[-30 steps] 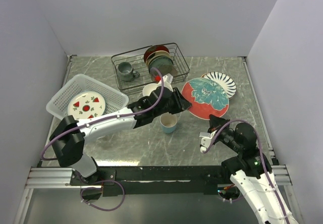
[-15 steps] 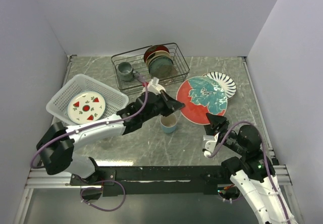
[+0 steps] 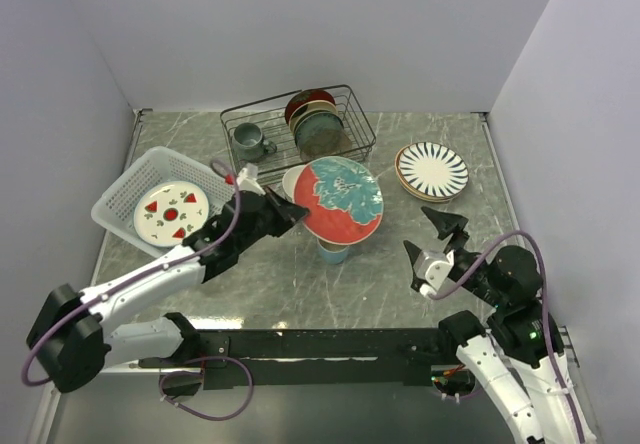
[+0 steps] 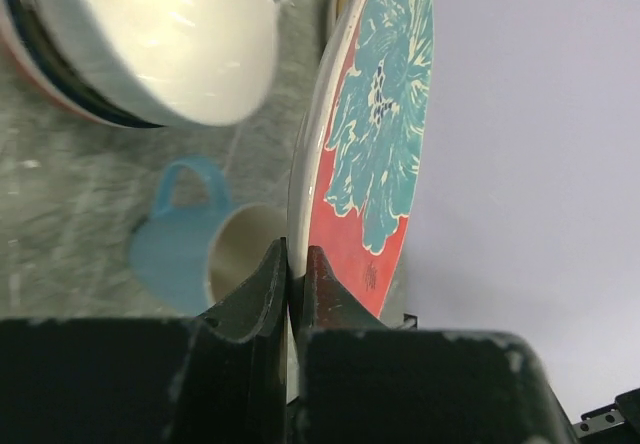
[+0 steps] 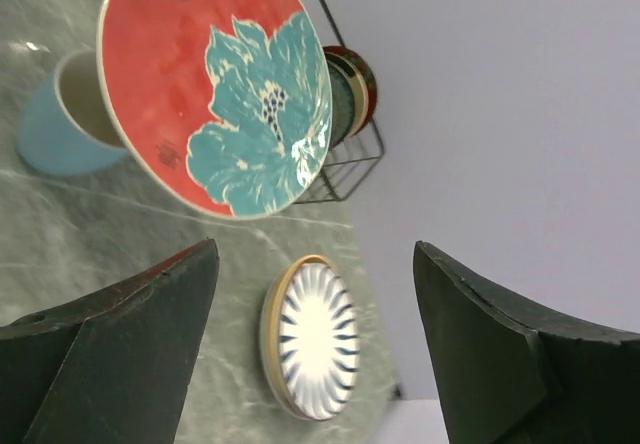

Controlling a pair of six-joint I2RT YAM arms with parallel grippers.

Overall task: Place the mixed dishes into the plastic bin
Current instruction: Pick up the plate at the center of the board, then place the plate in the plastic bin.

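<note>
My left gripper (image 3: 291, 212) (image 4: 296, 264) is shut on the rim of the teal-floral red plate (image 3: 338, 201) (image 4: 375, 134) (image 5: 215, 89), holding it tilted in the air above the light blue mug (image 3: 334, 252) (image 4: 170, 254) (image 5: 50, 124). A cream bowl (image 3: 296, 179) (image 4: 170, 34) sits just behind it. The white striped plate (image 3: 432, 169) (image 5: 315, 349) lies on a tan plate at the right. At the left stands the white plastic bin (image 3: 120, 199), with a strawberry-patterned plate (image 3: 171, 212) inside. My right gripper (image 3: 430, 236) (image 5: 315, 254) hangs open and empty near the striped plate.
At the back stands a black wire rack (image 3: 262, 116), which holds a grey mug (image 3: 250, 142) and upright plates (image 3: 315, 114). Walls close in the table on the left, the back and the right.
The left gripper has taken the floral plate from the right gripper and carried it left, over the mug. The right gripper has opened and risen a little.
</note>
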